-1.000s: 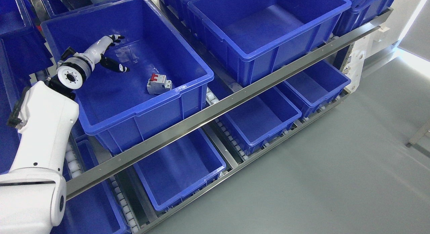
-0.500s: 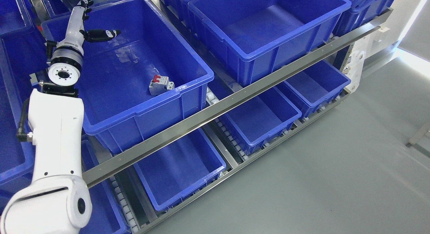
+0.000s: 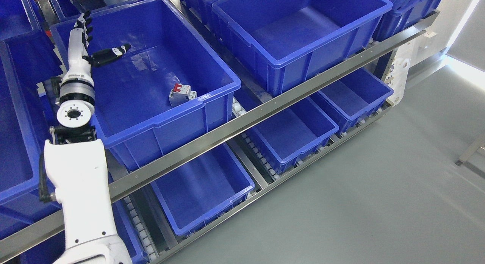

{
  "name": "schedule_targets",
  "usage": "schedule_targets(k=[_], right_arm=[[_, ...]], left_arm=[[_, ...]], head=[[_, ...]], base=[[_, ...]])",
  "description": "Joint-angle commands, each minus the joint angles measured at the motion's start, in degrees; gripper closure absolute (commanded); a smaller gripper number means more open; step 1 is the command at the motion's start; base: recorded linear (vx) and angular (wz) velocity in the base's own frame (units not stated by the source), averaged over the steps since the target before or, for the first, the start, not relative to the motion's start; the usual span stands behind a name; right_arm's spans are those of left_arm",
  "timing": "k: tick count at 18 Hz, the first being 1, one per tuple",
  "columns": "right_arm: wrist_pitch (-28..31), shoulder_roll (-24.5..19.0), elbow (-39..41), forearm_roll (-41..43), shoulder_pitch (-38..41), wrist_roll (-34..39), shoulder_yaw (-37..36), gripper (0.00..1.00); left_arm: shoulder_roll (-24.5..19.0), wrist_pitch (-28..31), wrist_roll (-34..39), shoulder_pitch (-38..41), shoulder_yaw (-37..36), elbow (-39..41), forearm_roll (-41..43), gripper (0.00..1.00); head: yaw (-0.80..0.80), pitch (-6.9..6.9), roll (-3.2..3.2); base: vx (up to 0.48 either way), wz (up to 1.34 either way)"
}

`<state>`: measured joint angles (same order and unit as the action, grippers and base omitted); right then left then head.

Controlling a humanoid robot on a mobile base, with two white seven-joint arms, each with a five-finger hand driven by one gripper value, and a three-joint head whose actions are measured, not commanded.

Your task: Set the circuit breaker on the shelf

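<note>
circuit breaker (image 3: pixel 182 94) | grey body, red switch on top | lying tilted | on the floor of the blue bin (image 3: pixel 218 72), near its front wall

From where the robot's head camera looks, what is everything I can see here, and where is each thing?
circuit breaker: one, grey with red switches, lying on the floor of the upper left bin, near its front right corner
upper left bin: one, blue, on the upper shelf level, holds only the breaker
other bins: several, blue, apparently empty, one to its right and more on the lower level
shelf rail: one, silver metal, running diagonally in front of the upper bins
rollers: white, in rows between the lower bins
floor: grey, to the right
left robot hand: one, white with black fingers, spread and holding nothing, above the bin's back left corner
</note>
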<state>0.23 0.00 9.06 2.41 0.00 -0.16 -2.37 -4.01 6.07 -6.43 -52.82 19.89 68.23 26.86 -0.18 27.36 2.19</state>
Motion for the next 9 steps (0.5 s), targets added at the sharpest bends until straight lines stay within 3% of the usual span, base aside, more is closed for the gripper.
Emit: schedule_targets(k=[1,9], right_arm=[[2.50,1.00,-0.01,-0.04,0.88,-0.01,0.00,0.00],[2.50,1.00,-0.01,0.05,0.88,-0.01,0.00,0.00]], left_arm=[[3.01,0.17,-0.16,8.61,2.87,23.78,-0.67,0.01],[3.01,0.34,-0.25,8.52,2.87,24.40,-0.67,0.01]], head=[[0.00,0.00,0.00],[0.00,0.00,0.00]], base=[[-0.101,-0.01],[-0.111,0.15]])
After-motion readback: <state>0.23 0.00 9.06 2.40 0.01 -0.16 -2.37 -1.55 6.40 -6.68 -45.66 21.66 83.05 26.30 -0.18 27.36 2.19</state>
